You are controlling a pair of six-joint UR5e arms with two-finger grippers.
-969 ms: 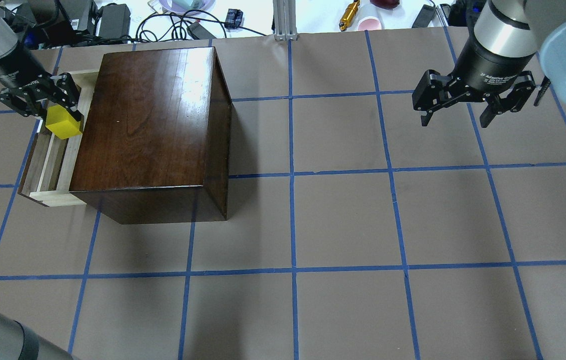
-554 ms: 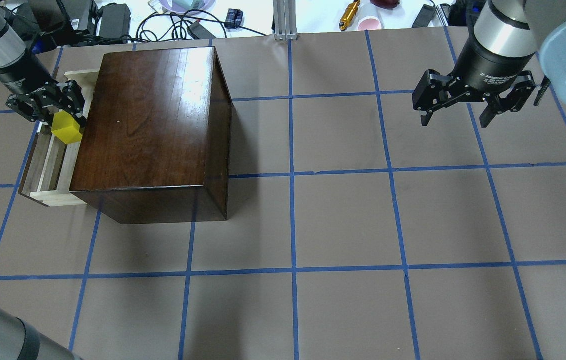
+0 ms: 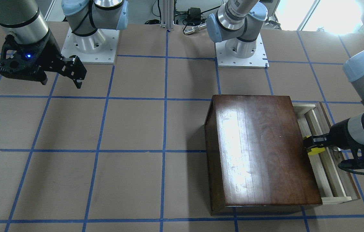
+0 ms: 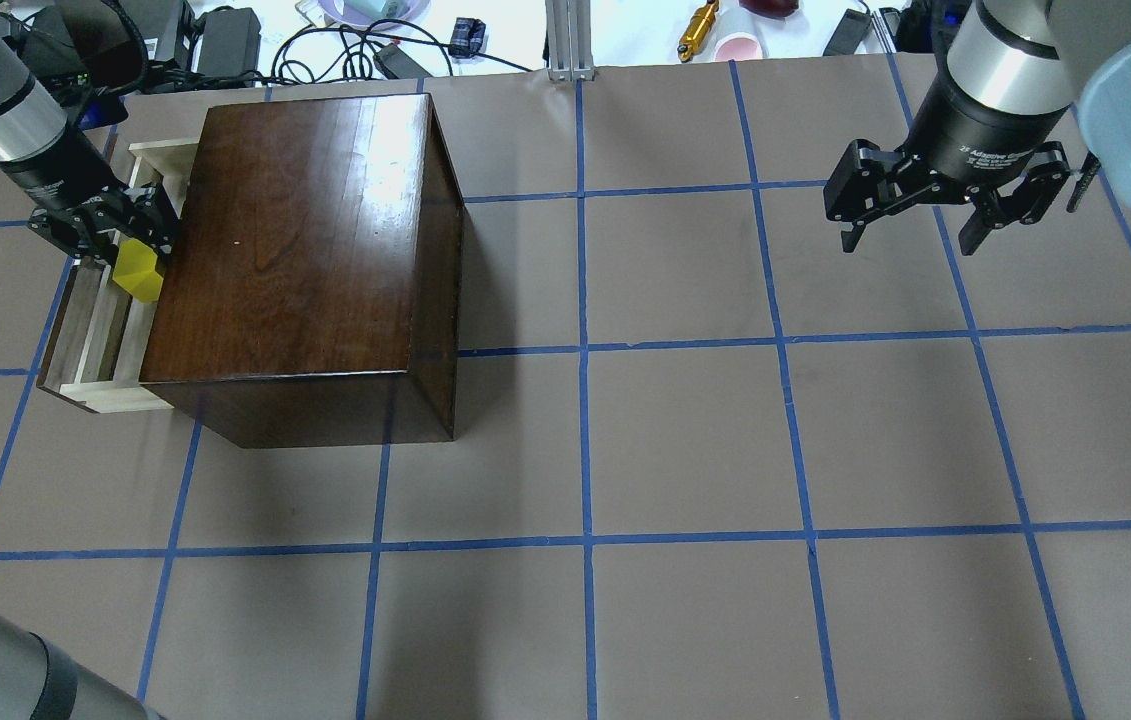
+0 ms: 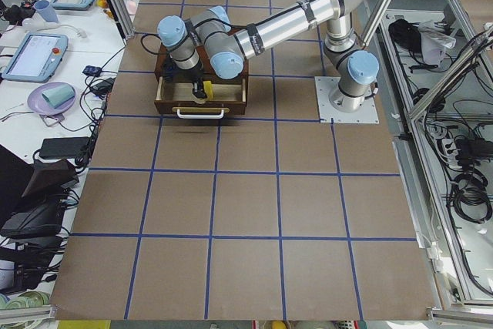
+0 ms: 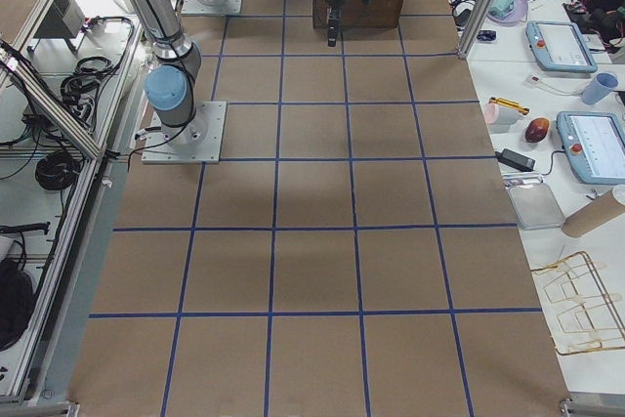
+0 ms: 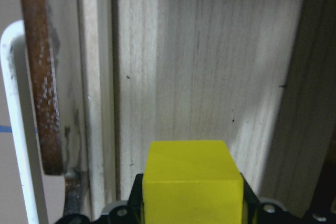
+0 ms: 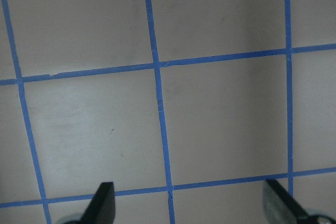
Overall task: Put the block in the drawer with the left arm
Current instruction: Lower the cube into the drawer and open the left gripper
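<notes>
My left gripper (image 4: 130, 252) is shut on the small yellow block (image 4: 138, 270) and holds it over the open drawer (image 4: 90, 330), close to the side of the dark-brown wooden box (image 4: 305, 230). In the left wrist view the block (image 7: 193, 177) hangs just above the drawer's pale wood floor (image 7: 205, 66); whether it touches is unclear. The front-facing view shows the block (image 3: 314, 150) at the box's edge (image 3: 262, 148), inside the drawer's outline (image 3: 330, 177). My right gripper (image 4: 910, 238) is open and empty, high over the far right of the table (image 8: 191, 203).
The drawer's white handle (image 7: 13, 119) and dark front lie on the side away from the box. Cables, a yellow cylinder (image 4: 698, 28) and other clutter sit beyond the table's back edge. Blue tape lines grid the brown table.
My left gripper has come down towards the drawer with the block and moved closer to the box's side. The right arm has not moved.
</notes>
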